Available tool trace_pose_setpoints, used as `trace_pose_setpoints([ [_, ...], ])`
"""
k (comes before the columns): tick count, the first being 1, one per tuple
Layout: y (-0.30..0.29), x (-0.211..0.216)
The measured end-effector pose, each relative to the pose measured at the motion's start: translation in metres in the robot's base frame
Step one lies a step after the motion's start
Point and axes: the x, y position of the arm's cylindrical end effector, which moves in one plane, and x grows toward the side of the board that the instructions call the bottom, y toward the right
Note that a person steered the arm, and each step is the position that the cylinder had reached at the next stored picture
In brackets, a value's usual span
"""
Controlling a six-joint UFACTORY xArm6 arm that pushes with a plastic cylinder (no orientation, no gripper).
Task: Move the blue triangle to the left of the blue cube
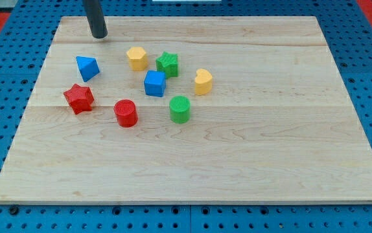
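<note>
Tip: my tip [98, 36] is set down near the desk's top-left corner, above the blue triangle and slightly to its right in the view, well apart from every block.
Fingers: none are fitted; the arm ends in a plain rod, so nothing is held and no opening can be told.
Blue triangle: the blue triangle [87, 67] lies in the left part of the desk [251, 162], above the red star [78, 98].
Blue cube: the blue cube [154, 83] sits toward the view's right of the triangle, with open wood between the two.
Neighbours: a yellow hexagon [137, 57] and a green star [168, 63] stand above the cube; a yellow heart [203, 81] is at its right; a red cylinder [126, 112] and a green cylinder [180, 109] lie below it.
Step in hand: it is judged to be the approach, since no contact with the triangle is made yet.
Progress: the triangle is already on the cube's left side, though somewhat higher in the view and not close.
Next move: the tip would probably be brought round to the triangle's upper-left side, and a short push down and rightward given, toward the cube's row.
Risk: the red star and red cylinder are near that path and could be nudged.
</note>
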Motion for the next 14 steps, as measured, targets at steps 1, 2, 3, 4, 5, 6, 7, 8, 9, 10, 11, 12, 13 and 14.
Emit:
trace_pose_setpoints([
  [1, -0.002, -0.004],
  [2, -0.006, -0.003],
  [3, -0.036, 0.021],
  [4, -0.042, 0.08],
  [5, -0.054, 0.094],
  [6, -0.012, 0.096],
  [7, 0.009, 0.1],
  [8, 0.008, 0.086],
  [9, 0.032, 0.088],
  [10, 0.059, 0.108],
  [11, 0.069, 0.112],
  [12, 0.07, 0.09],
  [13, 0.095, 0.09],
  [14, 0.122, 0.09],
])
